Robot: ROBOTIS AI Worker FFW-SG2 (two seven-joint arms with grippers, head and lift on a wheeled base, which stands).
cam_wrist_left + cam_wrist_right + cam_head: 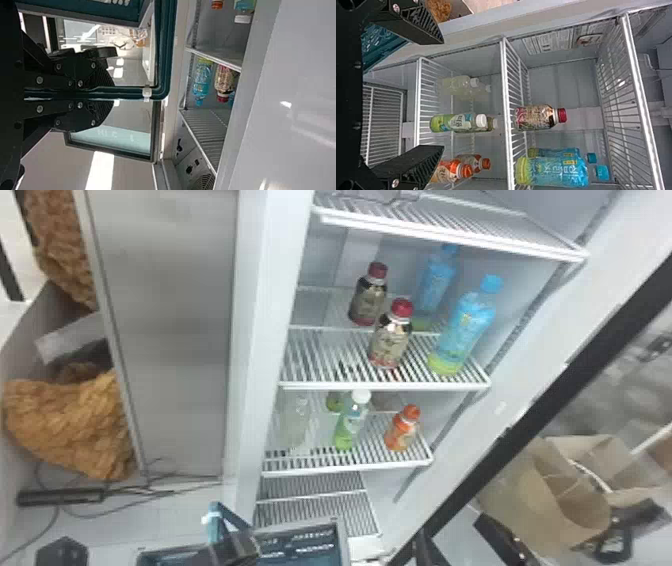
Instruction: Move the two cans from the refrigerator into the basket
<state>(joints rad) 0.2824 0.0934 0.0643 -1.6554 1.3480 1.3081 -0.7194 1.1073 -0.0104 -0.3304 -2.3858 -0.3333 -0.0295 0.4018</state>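
Observation:
Low in the head view, my left gripper [234, 548] is at the handle of the blue basket [341, 542]; in the left wrist view this left gripper [110, 93] is shut on the teal handle [163, 51]. At the bottom right, beside the refrigerator, is my right gripper [452, 529]. As the right wrist view shows, the right gripper [443, 94] stands open, nothing between its fingers, facing the shelves. Two dark bottles with red caps, front [391, 340] and back [368, 300], stand upright on a refrigerator shelf. A red-capped bottle [536, 117] lies beyond the right fingers.
Blue bottles [462, 330] share that shelf [320, 385]. One level down are a green bottle [350, 425] and an orange one [401, 432]. Shelf edges and the refrigerator's left wall [270, 315] bound the opening. A paper bag [545, 490] is at the right.

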